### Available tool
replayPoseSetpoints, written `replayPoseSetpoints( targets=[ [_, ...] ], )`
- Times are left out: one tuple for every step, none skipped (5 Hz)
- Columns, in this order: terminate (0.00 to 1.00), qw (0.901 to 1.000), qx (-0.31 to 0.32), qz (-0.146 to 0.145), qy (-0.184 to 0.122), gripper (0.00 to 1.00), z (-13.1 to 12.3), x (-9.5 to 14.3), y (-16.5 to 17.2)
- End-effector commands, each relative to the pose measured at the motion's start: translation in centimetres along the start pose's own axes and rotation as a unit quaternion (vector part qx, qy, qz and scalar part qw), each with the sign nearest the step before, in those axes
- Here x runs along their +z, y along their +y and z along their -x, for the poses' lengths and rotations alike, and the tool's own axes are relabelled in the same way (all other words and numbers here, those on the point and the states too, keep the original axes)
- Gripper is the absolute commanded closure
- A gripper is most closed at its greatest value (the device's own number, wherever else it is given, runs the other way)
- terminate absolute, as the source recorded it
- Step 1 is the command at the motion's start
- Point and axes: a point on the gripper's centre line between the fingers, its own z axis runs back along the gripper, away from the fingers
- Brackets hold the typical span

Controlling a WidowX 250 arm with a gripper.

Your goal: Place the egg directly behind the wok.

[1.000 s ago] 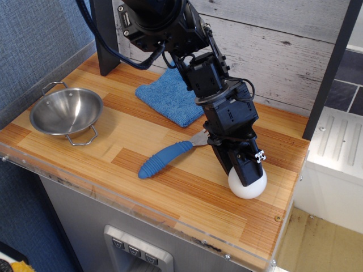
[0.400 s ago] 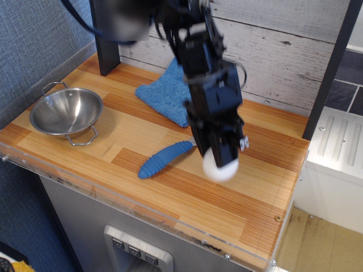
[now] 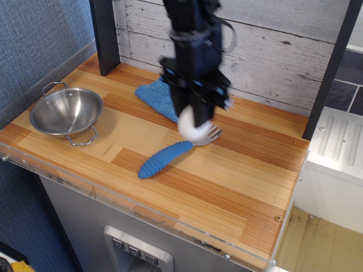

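Wood worktop [image 3: 244, 170], plank back wall. Tool [image 3: 195, 122] clamped on egg [image 3: 193, 130], aloft mid-worktop. Wok [image 3: 66, 111] at left edge. Carry high; lower gently behind wok, toward back-left corner.

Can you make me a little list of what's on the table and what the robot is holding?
gripper: shut on the egg, lifted above the table
egg: white, in the air, above the fork's metal end
wok: shiny steel, empty, at the table's left end
fork: blue handle, lying in the middle of the table
cloth: blue, near the back wall, partly hidden by the arm
table: wooden
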Motion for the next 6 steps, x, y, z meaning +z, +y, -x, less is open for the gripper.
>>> replayPoseSetpoints(
  targets=[
    [0.0,0.9908,0.113,-0.061,-0.043,1.0,-0.7,3.2,5.8],
    [0.0,0.9818,0.167,-0.078,-0.048,1.0,-0.8,3.3,9.2],
    [0.0,0.974,0.2,-0.09,-0.058,1.0,-1.1,3.2,11.8],
    [0.0,0.9675,0.22,-0.108,-0.063,1.0,-1.6,3.1,14.2],
    [0.0,0.9629,0.232,-0.124,-0.062,1.0,-1.7,2.6,15.8],
    [0.0,0.9587,0.242,-0.136,-0.064,1.0,-1.7,1.9,16.6]
  ],
)
